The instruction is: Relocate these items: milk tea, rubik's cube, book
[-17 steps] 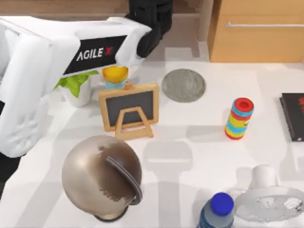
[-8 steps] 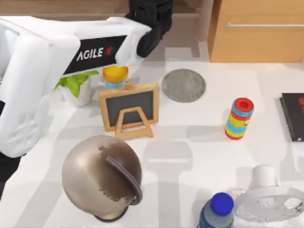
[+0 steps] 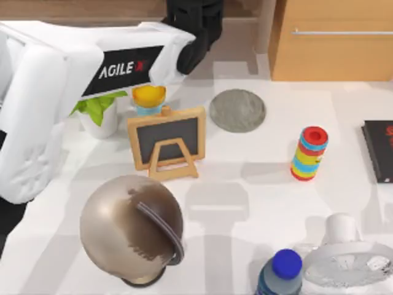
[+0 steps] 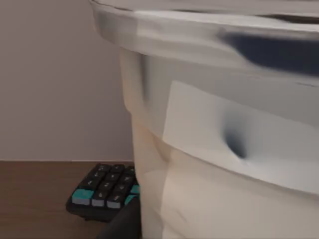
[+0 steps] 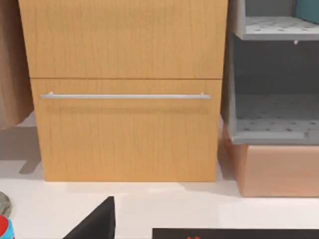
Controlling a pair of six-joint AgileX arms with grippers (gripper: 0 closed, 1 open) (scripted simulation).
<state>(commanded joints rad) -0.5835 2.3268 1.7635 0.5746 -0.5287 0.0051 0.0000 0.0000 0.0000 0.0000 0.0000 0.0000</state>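
A: Where's the left gripper (image 3: 193, 27)?
B: Look at 12 o'clock in the top view, past the table's far edge. The white left arm (image 3: 92, 67) reaches to it from 9 o'clock.

A: Open or closed?
B: You can't tell; its hold isn't visible.

A: Milk tea (image 4: 224, 149)?
B: Right up against the left wrist camera. You see the white lid and the clear wall with beige drink (very close). A dark keypad with teal keys (image 4: 104, 191) lies beyond it on a brown wooden surface.

A: Right gripper (image 5: 97, 224)?
B: Parked and facing the wooden drawer cabinet (image 5: 124, 99), above the flat black book (image 5: 234, 233). Grip state: can't tell.

A: The table?
B: The chalkboard easel (image 3: 167, 140) stands at 10 o'clock. The grey round mat (image 3: 237, 110) is at 12, the striped cylinder (image 3: 309, 153) at 3, and the blue-capped bottle (image 3: 279, 273) at 5.
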